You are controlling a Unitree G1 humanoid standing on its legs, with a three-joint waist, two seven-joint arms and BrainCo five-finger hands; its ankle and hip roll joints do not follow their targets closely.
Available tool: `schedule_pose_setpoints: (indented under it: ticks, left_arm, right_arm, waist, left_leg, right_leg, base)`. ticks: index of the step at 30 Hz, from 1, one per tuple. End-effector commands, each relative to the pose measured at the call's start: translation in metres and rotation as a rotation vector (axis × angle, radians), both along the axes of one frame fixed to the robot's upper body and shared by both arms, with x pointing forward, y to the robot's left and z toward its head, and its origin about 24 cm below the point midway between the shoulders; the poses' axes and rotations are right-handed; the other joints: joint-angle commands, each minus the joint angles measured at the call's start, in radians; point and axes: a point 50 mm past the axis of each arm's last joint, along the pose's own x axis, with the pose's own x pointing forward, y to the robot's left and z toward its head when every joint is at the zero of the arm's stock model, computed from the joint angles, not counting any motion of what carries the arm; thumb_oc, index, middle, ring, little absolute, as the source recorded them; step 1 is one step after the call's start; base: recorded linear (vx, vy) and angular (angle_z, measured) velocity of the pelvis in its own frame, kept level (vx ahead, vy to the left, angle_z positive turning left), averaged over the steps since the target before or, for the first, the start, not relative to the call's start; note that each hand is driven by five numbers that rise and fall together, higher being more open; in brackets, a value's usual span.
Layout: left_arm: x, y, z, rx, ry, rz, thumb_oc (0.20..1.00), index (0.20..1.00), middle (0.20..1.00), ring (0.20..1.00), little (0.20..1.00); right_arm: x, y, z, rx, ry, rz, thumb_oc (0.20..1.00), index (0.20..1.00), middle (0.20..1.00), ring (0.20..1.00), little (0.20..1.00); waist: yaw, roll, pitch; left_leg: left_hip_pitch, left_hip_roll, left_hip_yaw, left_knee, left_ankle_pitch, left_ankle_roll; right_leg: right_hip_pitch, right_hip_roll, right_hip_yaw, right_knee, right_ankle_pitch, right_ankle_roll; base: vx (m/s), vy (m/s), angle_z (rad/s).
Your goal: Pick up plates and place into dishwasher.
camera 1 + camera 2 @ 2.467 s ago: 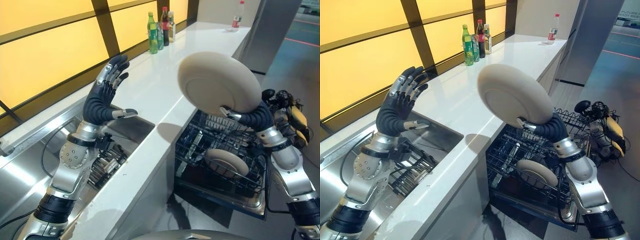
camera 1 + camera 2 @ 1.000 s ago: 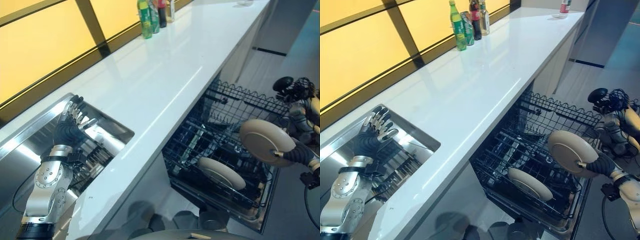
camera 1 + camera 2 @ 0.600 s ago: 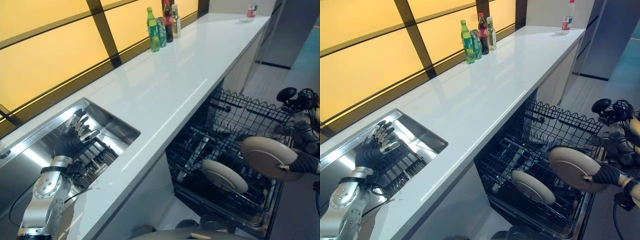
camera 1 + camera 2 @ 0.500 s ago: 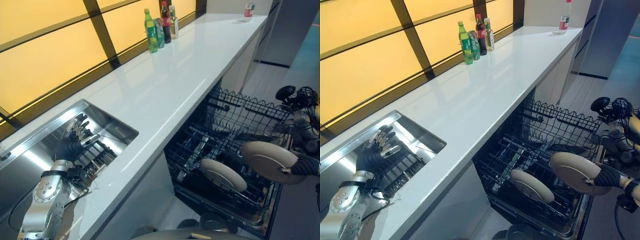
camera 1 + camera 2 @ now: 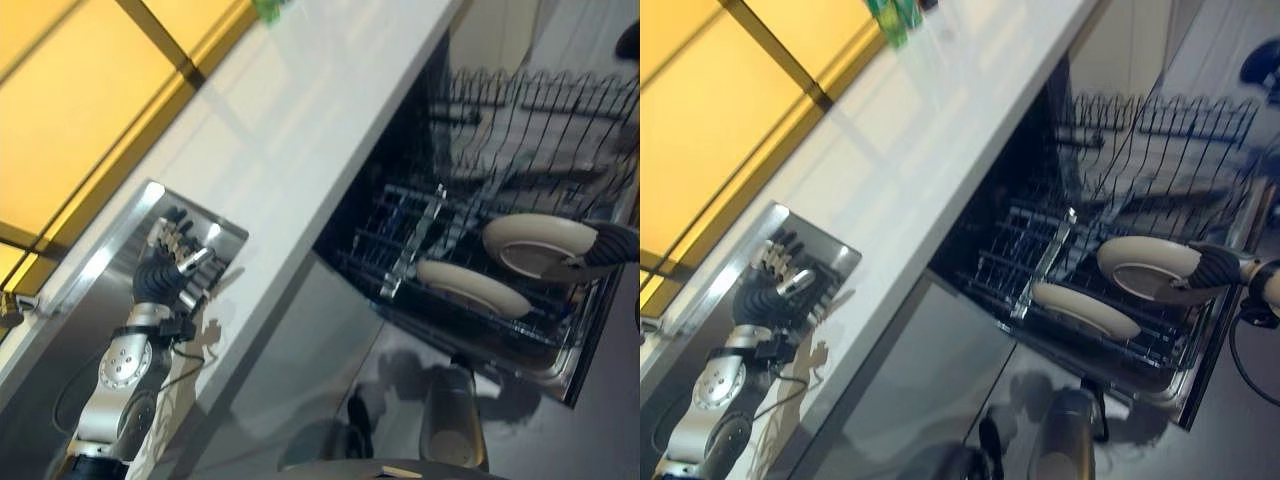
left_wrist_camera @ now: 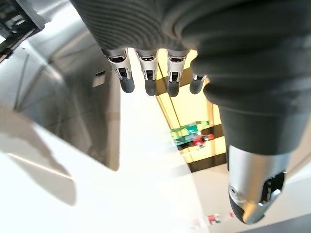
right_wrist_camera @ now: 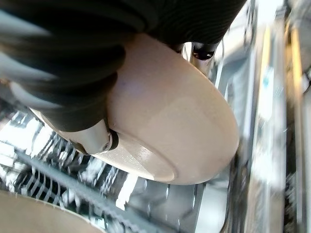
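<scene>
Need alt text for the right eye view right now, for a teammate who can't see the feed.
The robot's right hand holds a cream plate over the pulled-out dishwasher rack, beside a second plate already lying in it. The left hand, fingers relaxed, sits at the steel sink beside the white counter.

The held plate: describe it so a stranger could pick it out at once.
Find the open dishwasher under the white counter, its wire rack pulled out. Two cream plates are there; the held plate is the one nearer the rack's outer end. Unlike the racked plate, it is gripped at its rim by the right hand.
</scene>
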Motion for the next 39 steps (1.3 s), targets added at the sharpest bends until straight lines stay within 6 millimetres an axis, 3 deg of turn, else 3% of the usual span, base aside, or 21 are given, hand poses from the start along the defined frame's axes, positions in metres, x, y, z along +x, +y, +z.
schedule_pose_setpoints:
  ticks: [1,4,6,12,14,15,17,18,33,39]
  left_arm:
    - [0.006,0.012,0.033,0.002,-0.172,0.059,1.0,1.0,1.0,1.0,1.0]
    - [0.012,0.018,0.051,0.028,-0.226,0.073,1.0,1.0,1.0,1.0,1.0]
    - [0.018,0.021,0.066,0.06,-0.264,0.083,1.0,1.0,1.0,1.0,1.0]
    - [0.026,0.019,0.089,0.145,-0.296,0.087,1.0,1.0,1.0,1.0,1.0]
    - [0.027,0.019,0.092,0.161,-0.297,0.085,1.0,1.0,1.0,1.0,1.0]
    - [0.028,0.02,0.093,0.167,-0.298,0.084,1.0,1.0,1.0,1.0,1.0]
    - [0.03,0.021,0.095,0.172,-0.297,0.08,1.0,1.0,1.0,1.0,1.0]
    - [0.03,0.021,0.097,0.177,-0.3,0.078,1.0,1.0,1.0,1.0,1.0]
    - [0.032,0.025,0.094,0.206,-0.284,0.061,1.0,1.0,1.0,1.0,1.0]
    - [0.033,0.026,0.09,0.19,-0.277,0.06,1.0,1.0,1.0,1.0,1.0]
  right_arm:
    - [0.011,-0.012,0.051,-0.064,-0.265,-0.094,0.2,0.2,0.2,0.2,0.2]
    - [0.021,-0.002,0.05,-0.005,-0.298,-0.076,0.2,0.2,0.2,0.2,0.2]
    - [0.027,0.005,0.038,0.072,-0.287,-0.069,0.2,0.2,0.2,0.2,0.2]
    - [0.03,0.003,-0.012,0.185,-0.299,-0.151,0.2,0.2,0.2,0.2,0.2]
    - [0.03,0.001,-0.017,0.207,-0.321,-0.172,0.2,0.2,0.2,0.2,0.2]
    - [0.031,0.0,-0.017,0.216,-0.335,-0.182,0.329,0.329,0.329,0.329,0.329]
    - [0.032,-0.002,-0.016,0.229,-0.353,-0.195,0.9,0.9,0.9,0.9,0.9]
    - [0.032,-0.002,-0.015,0.239,-0.366,-0.2,1.0,1.0,1.0,1.0,1.0]
    - [0.024,-0.008,-0.02,0.314,-0.403,-0.271,1.0,1.0,1.0,1.0,1.0]
    - [0.021,-0.014,-0.011,0.367,-0.485,-0.314,1.0,1.0,1.0,1.0,1.0]
  waist:
    - [0.026,-0.072,0.08]
    - [0.036,-0.094,0.125]
    - [0.048,-0.118,0.164]
    - [0.086,-0.159,0.168]
    - [0.094,-0.163,0.168]
    - [0.098,-0.165,0.168]
    - [0.103,-0.168,0.168]
    - [0.103,-0.17,0.168]
    - [0.099,-0.208,0.168]
    - [0.091,-0.211,0.168]
  left_leg:
    - [-0.13,0.094,-0.056,0.032,0.154,-0.054]
    - [-0.192,0.112,-0.058,0.053,0.159,-0.051]
    - [-0.238,0.127,-0.063,0.075,0.166,-0.05]
    - [-0.333,0.16,-0.091,0.095,0.193,-0.048]
    - [-0.337,0.165,-0.095,0.103,0.19,-0.047]
    - [-0.338,0.167,-0.097,0.105,0.19,-0.046]
    - [-0.332,0.17,-0.1,0.106,0.188,-0.045]
    - [-0.331,0.171,-0.101,0.104,0.192,-0.046]
    - [-0.247,0.177,-0.088,0.1,0.174,-0.041]
    - [-0.224,0.175,-0.077,0.1,0.166,-0.037]
  right_leg:
    - [0.118,0.049,-0.07,-0.24,0.098,-0.005]
    - [0.089,0.059,-0.089,-0.244,0.105,-0.01]
    - [0.078,0.067,-0.111,-0.247,0.114,-0.013]
    - [0.059,0.096,-0.163,-0.267,0.132,-0.027]
    - [0.069,0.102,-0.173,-0.27,0.129,-0.032]
    - [0.074,0.105,-0.178,-0.273,0.13,-0.034]
    - [0.091,0.108,-0.185,-0.282,0.131,-0.036]
    - [0.099,0.111,-0.189,-0.292,0.136,-0.037]
    - [0.209,0.118,-0.204,-0.343,0.155,-0.04]
    - [0.231,0.116,-0.202,-0.35,0.156,-0.041]
  base:
    - [-0.3,-0.228,-0.14]
    - [-0.22,-0.241,-0.12]
    - [-0.15,-0.279,0.11]
    - [-0.05,-0.242,-0.01]
    - [-0.01,-0.135,0.56]
    - [-0.01,-0.103,0.36]
    - [-0.02,-0.08,-0.13]
    - [-0.02,-0.07,-0.03]
    - [-0.03,-0.022,0.09]
    - [-0.05,0.033,0.0]
